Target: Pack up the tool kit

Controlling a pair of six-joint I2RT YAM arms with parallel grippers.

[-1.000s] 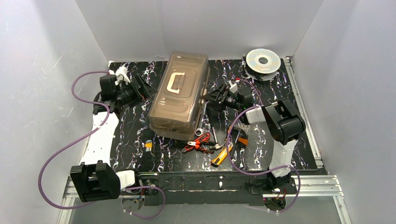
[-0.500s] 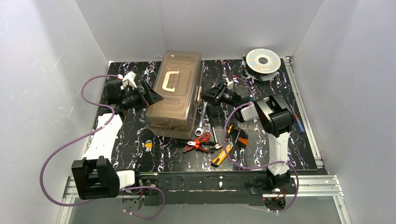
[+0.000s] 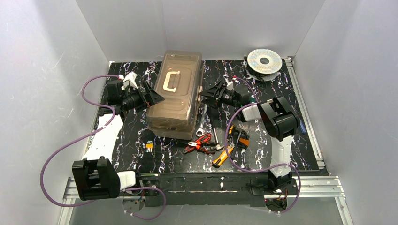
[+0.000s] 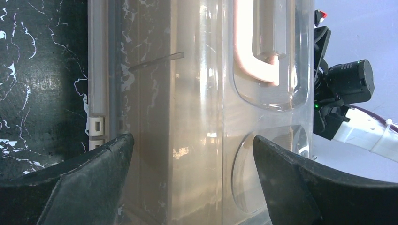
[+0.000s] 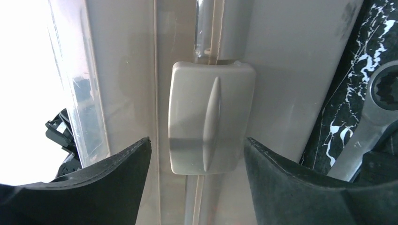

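The tool kit's beige toolbox [image 3: 176, 91] lies mid-table with its smoky lid down and pale handle [image 3: 170, 83] on top. My left gripper [image 3: 152, 96] is open at its left side; in the left wrist view the lid [image 4: 197, 93] fills the space ahead of the left gripper [image 4: 193, 150]. My right gripper [image 3: 210, 96] is open at the box's right side. In the right wrist view the right gripper [image 5: 197, 145] stands on either side of the beige latch [image 5: 211, 124], with gaps on both sides. Red pliers [image 3: 199, 142] and a yellow knife [image 3: 220, 159] lie in front.
A silver wrench [image 3: 202, 123] lies beside the box's right front corner, also seen as the wrench [image 5: 371, 122] in the right wrist view. Orange-handled tools [image 3: 241, 138] sit by the right arm. A round wire spool [image 3: 264, 61] stands at the back right. A small yellow-and-black part [image 3: 149, 146] lies front left.
The toolbox has slid left and turned slightly. The left gripper has barely moved, and the right gripper has followed to the left, up to the box's right side.
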